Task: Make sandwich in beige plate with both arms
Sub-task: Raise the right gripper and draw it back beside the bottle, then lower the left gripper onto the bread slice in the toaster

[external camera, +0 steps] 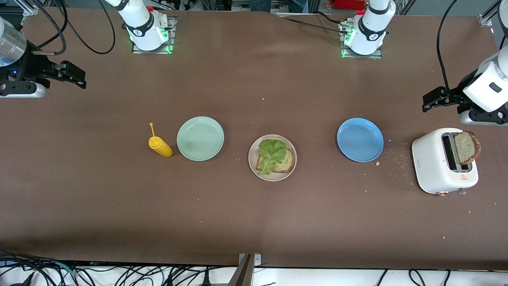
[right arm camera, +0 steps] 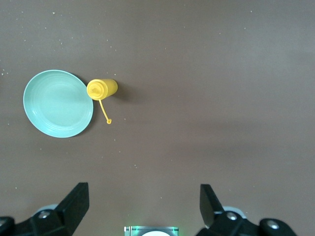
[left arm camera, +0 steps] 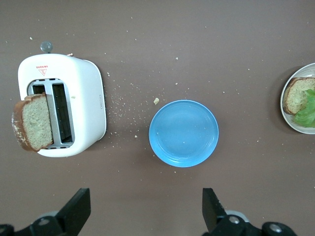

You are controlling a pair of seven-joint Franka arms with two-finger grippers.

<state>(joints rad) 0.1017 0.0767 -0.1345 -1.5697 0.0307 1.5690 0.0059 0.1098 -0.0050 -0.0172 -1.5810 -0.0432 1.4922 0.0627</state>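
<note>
Front view: three plates stand on the surface (external camera: 254, 222). One beige plate (external camera: 252, 167), nearest the camera, carries one bread slice (external camera: 286, 162) under one lettuce leaf (external camera: 271, 153). One mint-green plate (external camera: 200, 138) has one yellow bottle (external camera: 160, 146) at its 9 o'clock. One blue plate (external camera: 360, 139) has one white toaster (external camera: 435, 161) at its 3 o'clock, holding a second slice (external camera: 466, 147). Left tool (external camera: 430, 100) waits released above the toaster. Right tool (external camera: 77, 77) waits released at its own end.

A matt brown table (external camera: 238, 222) with a cloth-like look carries a glossy white plastic toaster (external camera: 432, 167), smooth satin blue plate (external camera: 360, 140), mint-green plate (external camera: 200, 138) and beige plate (external camera: 254, 169), a shiny yellow plastic bottle (external camera: 160, 146), and coarse, porous bread (external camera: 466, 147).
</note>
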